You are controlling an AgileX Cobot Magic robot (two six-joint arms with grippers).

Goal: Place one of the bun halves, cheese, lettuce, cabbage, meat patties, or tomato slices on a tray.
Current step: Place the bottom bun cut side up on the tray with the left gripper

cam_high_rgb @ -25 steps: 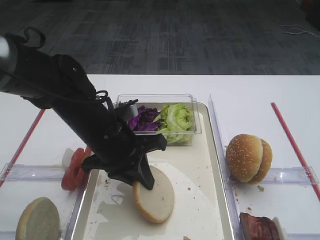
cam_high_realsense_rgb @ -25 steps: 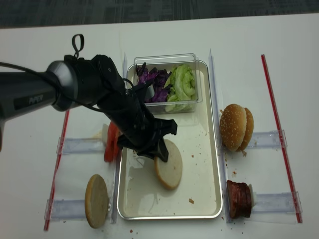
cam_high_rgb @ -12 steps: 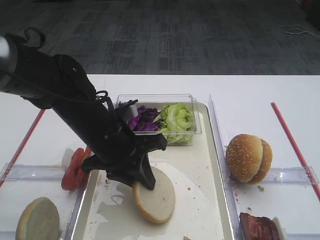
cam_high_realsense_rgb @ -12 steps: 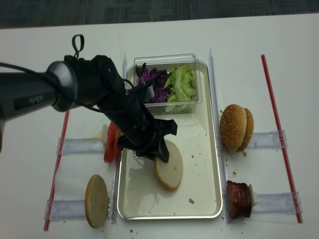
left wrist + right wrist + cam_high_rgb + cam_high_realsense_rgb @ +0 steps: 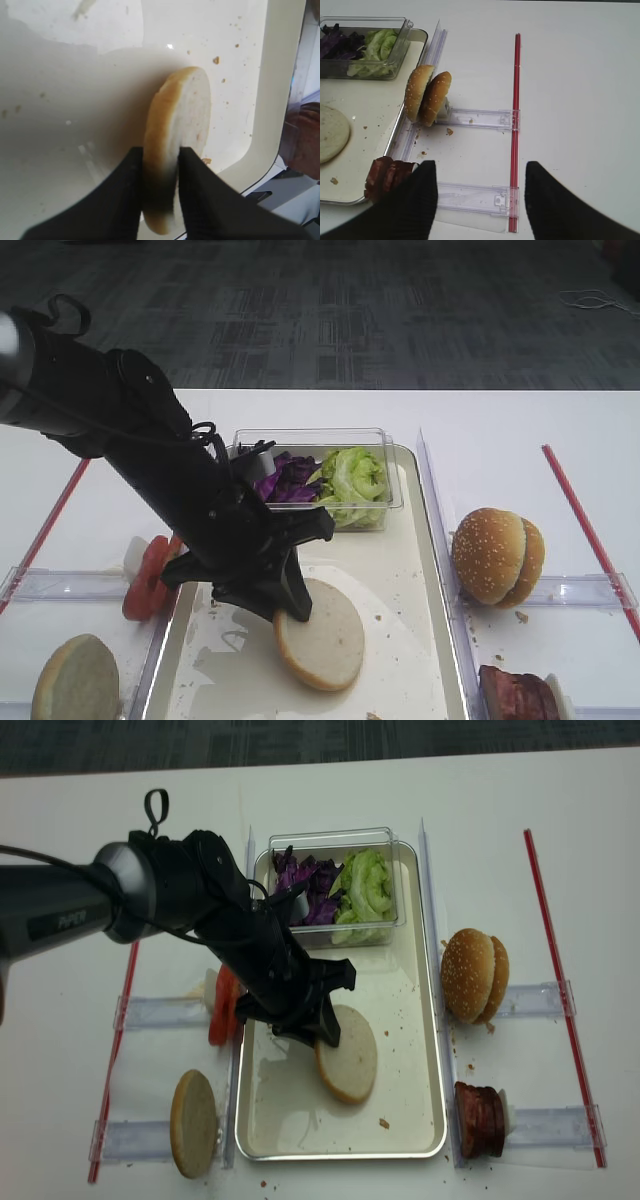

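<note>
Lab or office test space, white table (image 5: 520, 420), grey carpet tiles (image 5: 330, 310), red lines (image 5: 548, 920)

My white desk (image 5: 500, 415) is evenly and softly lit. Beyond its far edge I see dark grey patterned carpet (image 5: 330, 310), with a pale cable (image 5: 597, 300) lying on it.

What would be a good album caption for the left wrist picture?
Left claw straddling the edge of a bun half standing on its rim on the crumb-speckled tray.
</note>
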